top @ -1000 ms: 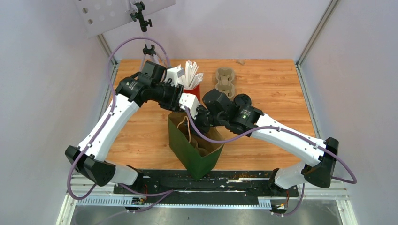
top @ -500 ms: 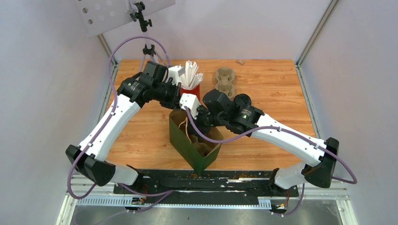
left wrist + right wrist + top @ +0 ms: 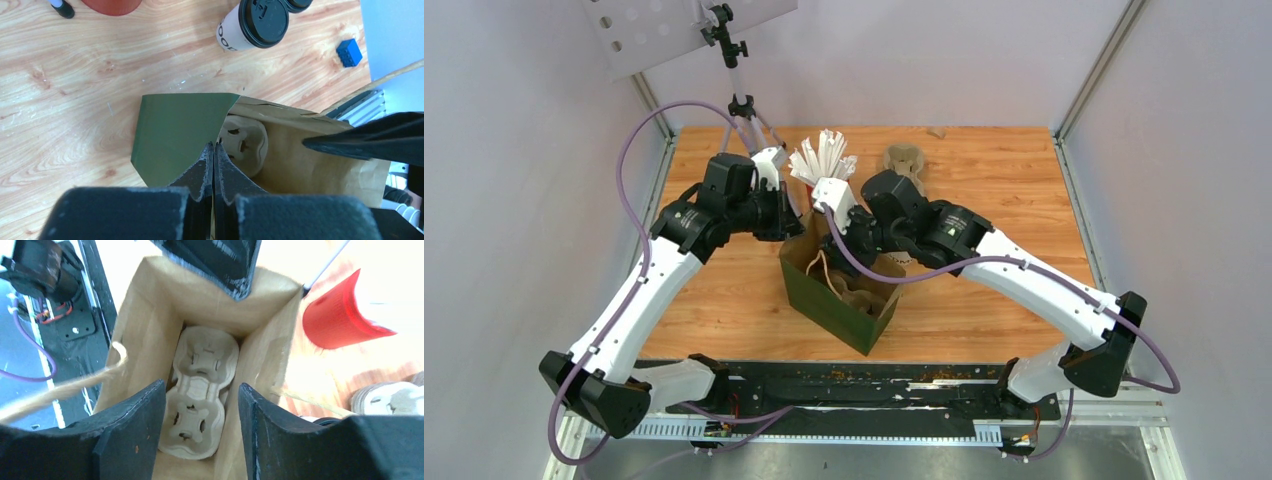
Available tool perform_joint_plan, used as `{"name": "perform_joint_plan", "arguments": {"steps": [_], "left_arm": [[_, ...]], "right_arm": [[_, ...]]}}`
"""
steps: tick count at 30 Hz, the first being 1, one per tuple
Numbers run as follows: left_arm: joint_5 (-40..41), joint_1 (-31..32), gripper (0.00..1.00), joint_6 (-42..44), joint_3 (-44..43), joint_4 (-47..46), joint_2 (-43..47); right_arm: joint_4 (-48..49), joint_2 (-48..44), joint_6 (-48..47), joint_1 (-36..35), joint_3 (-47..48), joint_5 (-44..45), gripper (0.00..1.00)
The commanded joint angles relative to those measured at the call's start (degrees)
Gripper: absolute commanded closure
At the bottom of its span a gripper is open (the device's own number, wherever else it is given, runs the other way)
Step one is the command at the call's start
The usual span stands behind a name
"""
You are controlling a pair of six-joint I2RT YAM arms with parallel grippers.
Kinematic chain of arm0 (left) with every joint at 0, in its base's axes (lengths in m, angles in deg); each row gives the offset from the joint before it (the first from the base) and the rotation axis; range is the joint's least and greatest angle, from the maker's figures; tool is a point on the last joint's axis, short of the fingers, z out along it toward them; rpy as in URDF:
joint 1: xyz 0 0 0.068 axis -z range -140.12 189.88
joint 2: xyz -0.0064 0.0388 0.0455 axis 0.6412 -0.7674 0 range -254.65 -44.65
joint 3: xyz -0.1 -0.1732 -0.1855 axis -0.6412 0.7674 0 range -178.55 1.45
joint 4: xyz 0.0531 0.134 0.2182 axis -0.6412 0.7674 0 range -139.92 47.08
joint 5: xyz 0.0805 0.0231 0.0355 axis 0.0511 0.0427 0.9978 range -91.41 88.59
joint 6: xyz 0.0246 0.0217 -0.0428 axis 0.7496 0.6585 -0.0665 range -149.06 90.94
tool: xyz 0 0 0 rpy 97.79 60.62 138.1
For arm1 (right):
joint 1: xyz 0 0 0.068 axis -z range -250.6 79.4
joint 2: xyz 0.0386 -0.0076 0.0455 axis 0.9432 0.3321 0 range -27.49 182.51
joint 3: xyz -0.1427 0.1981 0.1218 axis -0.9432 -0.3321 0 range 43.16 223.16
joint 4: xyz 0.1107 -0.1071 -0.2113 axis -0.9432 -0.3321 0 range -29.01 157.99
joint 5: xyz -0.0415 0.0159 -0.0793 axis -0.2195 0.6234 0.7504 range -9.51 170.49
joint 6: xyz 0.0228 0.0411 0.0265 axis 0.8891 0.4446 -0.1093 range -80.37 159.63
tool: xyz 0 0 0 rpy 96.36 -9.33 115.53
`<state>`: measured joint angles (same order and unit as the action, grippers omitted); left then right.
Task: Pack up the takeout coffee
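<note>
Well apart, coffee cup (image 3: 252, 25), left hand (image 3: 214, 150) pinching bag (image 3: 175, 135)

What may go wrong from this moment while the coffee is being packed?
The left gripper is shut on only the thin rim of the paper bag; a pull may tear or tip it.
The twine handle runs close by the open right gripper; lifting out may snag it.
The coffee cups stand outside the bag near the red cup; reaching may topple it.

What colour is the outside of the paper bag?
The bag is dark green outside, brown inside; the left wrist view shows it best.
</note>
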<state>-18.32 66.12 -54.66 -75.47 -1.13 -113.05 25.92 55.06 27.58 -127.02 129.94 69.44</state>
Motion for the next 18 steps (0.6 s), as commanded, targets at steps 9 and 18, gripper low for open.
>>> {"name": "perform_joint_plan", "arguments": {"steps": [9, 18], "left_arm": [[8.46, -0.22, 1.0, -3.4, 1.22, -4.11, 5.22], [10.51, -0.31, 1.0, -1.47, 8.46, -10.34, 9.98]], "right_arm": [[-0.5, -0.2, 4.1, 0.22, 12.74, 3.26, 0.45], [3.14, -3.46, 7.45, 0.53, 12.53, 5.95, 0.45]]}}
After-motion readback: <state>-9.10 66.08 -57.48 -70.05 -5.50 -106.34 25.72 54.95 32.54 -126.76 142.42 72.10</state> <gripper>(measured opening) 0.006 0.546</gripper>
